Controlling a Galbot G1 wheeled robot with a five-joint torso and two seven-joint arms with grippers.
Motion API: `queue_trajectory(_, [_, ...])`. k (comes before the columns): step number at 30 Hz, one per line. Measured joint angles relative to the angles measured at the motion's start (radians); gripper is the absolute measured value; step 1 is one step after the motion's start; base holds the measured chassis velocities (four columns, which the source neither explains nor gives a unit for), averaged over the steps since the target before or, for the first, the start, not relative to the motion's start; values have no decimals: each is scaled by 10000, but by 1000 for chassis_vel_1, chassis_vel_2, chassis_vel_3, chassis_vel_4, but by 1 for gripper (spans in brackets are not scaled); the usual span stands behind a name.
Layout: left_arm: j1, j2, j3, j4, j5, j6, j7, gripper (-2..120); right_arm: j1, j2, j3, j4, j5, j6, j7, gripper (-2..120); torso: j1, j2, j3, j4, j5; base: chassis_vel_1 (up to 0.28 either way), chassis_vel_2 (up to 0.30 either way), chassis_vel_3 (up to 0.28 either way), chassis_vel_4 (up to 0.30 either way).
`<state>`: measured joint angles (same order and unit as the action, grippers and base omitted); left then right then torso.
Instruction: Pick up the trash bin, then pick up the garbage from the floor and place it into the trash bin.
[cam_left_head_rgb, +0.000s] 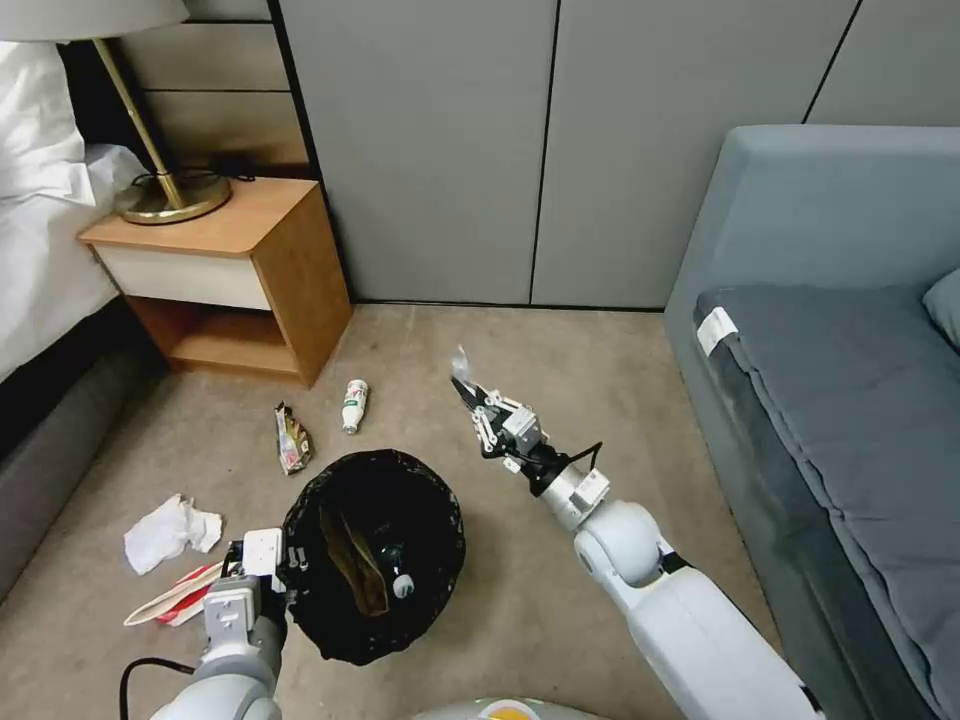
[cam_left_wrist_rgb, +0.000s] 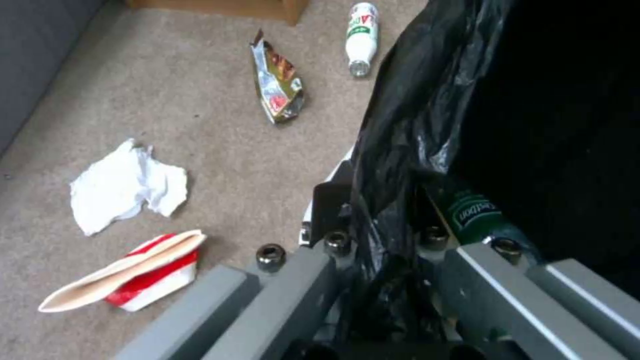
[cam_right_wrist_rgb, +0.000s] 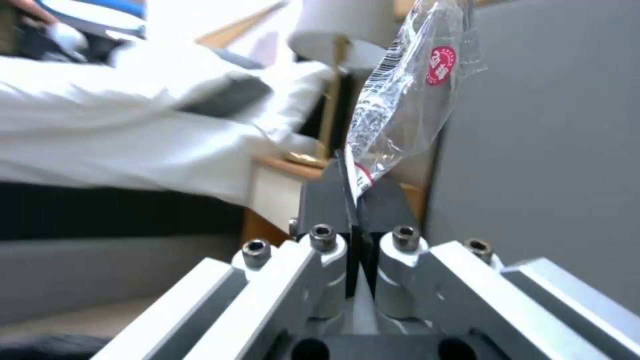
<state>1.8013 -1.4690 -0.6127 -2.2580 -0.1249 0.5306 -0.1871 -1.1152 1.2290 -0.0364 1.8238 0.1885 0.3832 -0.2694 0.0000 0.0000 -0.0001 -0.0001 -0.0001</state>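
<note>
In the head view, the left gripper (cam_left_head_rgb: 288, 568) clamps the rim of the trash bin (cam_left_head_rgb: 372, 555), which is lined with a black bag. Inside the bin lie a tan paper bag (cam_left_head_rgb: 355, 560) and a bottle (cam_left_head_rgb: 398, 580). On the carpet beyond this gripper rest a crumpled white tissue (cam_left_head_rgb: 170, 530) and a red-and-white carton (cam_left_head_rgb: 175, 595), both on its outer side. Farther ahead lie a snack wrapper (cam_left_head_rgb: 292, 438) and a small white bottle (cam_left_head_rgb: 354, 404), near the wooden nightstand (cam_left_head_rgb: 225, 275). The right gripper (cam_left_head_rgb: 468, 393) is raised above the floor, beyond the bin and to its right, and pinches a clear plastic wrapper (cam_left_head_rgb: 461, 362) that stands up from its tips.

In the left wrist view, the fingers (cam_left_wrist_rgb: 331, 210) are closed on the black bag (cam_left_wrist_rgb: 407, 150) at the bin rim. A green bottle label (cam_left_wrist_rgb: 475, 215) shows just inside. The tissue (cam_left_wrist_rgb: 127, 185), carton (cam_left_wrist_rgb: 130, 272), wrapper (cam_left_wrist_rgb: 277, 85) and white bottle (cam_left_wrist_rgb: 361, 37) lie on the carpet, apart from each other.

In the right wrist view, the jaws are pressed together on the lower edge of the clear wrapper (cam_right_wrist_rgb: 410, 95), which has a red round sticker. Behind it stand a lamp (cam_right_wrist_rgb: 333, 75) and a bed (cam_right_wrist_rgb: 133, 130).
</note>
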Motion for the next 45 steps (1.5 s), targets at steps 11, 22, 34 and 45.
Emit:
queue_trajectory(11, [40, 49, 0, -8, 7, 1, 0, 1, -1196, -330, -1324, 256, -785, 168, 42, 0, 0, 0, 0, 1, 0, 0, 0, 0, 0])
queue_trajectory(22, [-6, 35, 53, -152, 44, 44, 0, 1, -1115, -142, -1738, -914, -1174, 423, 211, 0, 0, 0, 0, 1, 1, 0, 0, 0, 0])
queue_trajectory(34, [-26, -19, 89, -156, 56, 54, -8, 1, -982, -40, -1771, -1221, -1276, 393, 241, 25, -1, 0, 1, 1, 1, 0, 0, 0, 0])
queue_trajectory(45, [-41, -40, 114, -151, 71, 54, -10, 1, -996, -59, -1765, -1191, -1276, 376, 254, 67, 0, 0, 1, 1, 1, 0, 0, 0, 0])
